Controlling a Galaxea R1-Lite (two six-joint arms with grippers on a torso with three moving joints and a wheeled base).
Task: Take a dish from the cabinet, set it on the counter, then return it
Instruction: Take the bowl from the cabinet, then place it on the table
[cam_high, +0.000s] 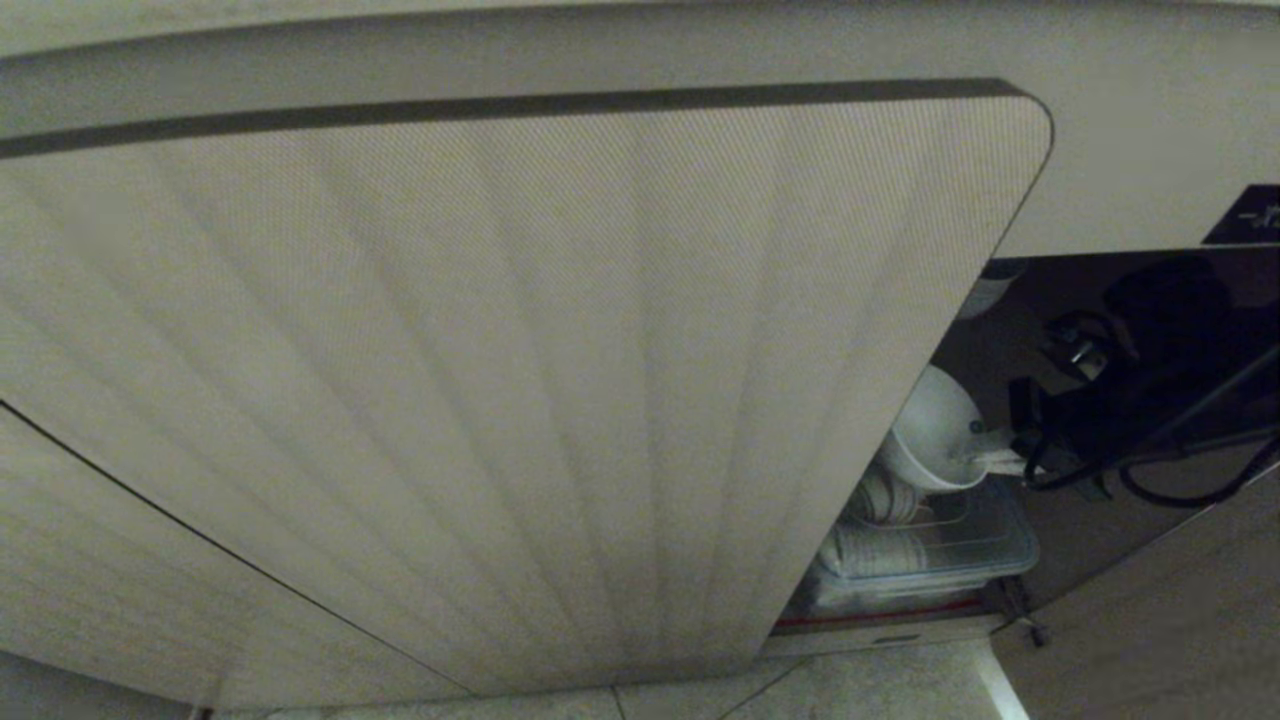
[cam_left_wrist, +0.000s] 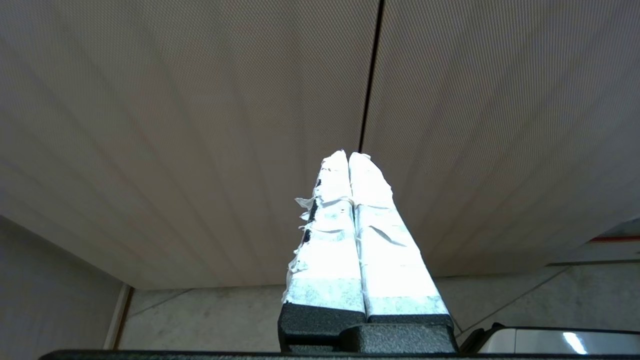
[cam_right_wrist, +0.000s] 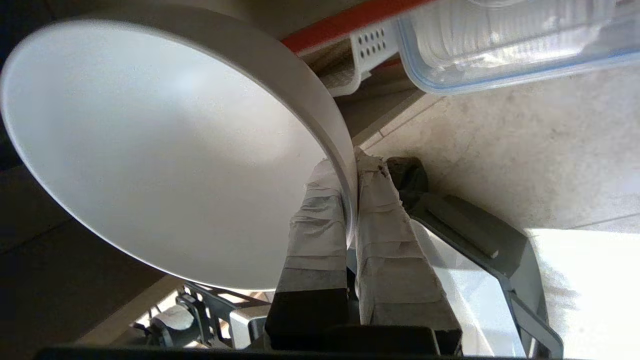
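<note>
Dish (cam_right_wrist: 150, 150) pinched by its rim in the right end effector (cam_right_wrist: 350, 200), just above the clear container (cam_high: 960, 550) at the cabinet (cam_high: 500, 400); left end effector (cam_left_wrist: 348, 160) closed, empty.

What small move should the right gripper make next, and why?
Probably draw the bowl straight out and up toward the counter. The right gripper is shut on its rim, one finger inside and one outside, and the bowl hangs tilted above the clear box in the open cabinet. The left gripper rests shut, facing the doors.
</note>
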